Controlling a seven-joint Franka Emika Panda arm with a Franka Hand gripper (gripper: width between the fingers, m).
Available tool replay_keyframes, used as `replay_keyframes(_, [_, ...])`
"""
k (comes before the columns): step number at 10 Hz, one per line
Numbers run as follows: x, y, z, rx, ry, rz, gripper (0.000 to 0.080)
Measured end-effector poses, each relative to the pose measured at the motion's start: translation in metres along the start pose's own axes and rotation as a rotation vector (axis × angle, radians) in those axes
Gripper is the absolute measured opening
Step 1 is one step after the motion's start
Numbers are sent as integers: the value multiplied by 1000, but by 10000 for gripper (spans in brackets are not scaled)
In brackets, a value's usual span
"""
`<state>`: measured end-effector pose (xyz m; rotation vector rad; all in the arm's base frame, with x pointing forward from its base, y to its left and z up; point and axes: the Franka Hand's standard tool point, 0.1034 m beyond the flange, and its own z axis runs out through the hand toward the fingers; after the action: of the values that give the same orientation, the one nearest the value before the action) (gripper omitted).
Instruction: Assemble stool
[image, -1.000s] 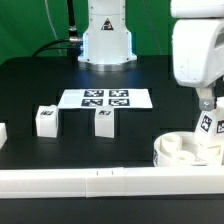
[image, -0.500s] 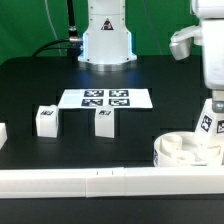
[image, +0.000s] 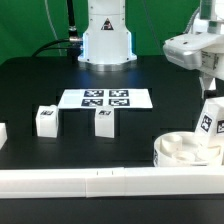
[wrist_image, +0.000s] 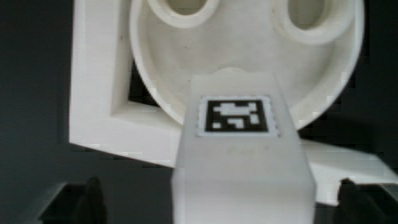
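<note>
The round white seat (image: 180, 152) lies in the corner at the exterior view's lower right, holes up; it fills the wrist view (wrist_image: 214, 50). One white leg (image: 210, 122) with a tag stands upright in the seat's right-hand hole, also in the wrist view (wrist_image: 240, 150). My gripper (image: 208, 88) hangs just above this leg. In the wrist view the gripper (wrist_image: 222, 205) is open, with a dark gap between the leg and each fingertip (wrist_image: 80, 205). Two more tagged legs (image: 45, 120) (image: 104, 121) stand on the black table in front of the marker board.
The marker board (image: 105, 98) lies at the table's middle. A long white rail (image: 90, 182) runs along the front edge and turns a corner round the seat (wrist_image: 98, 100). A white block (image: 3, 132) shows at the exterior view's left edge. The arm's base (image: 106, 40) stands at the back.
The hand has turned at the wrist above the leg in the seat. The leg stays upright in its hole. The other legs have not moved.
</note>
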<state>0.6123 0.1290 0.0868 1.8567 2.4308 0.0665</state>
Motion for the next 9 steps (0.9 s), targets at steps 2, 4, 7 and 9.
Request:
replay_keyframes(2, [-2, -1, 1, 2, 0, -72, 649])
replay_keyframes(4, [-4, -1, 1, 3, -1, -63, 640])
replay_keyframes(7, [-5, -1, 1, 3, -1, -51, 334])
replay_keyframes(9, [-5, -1, 1, 3, -1, -19, 334])
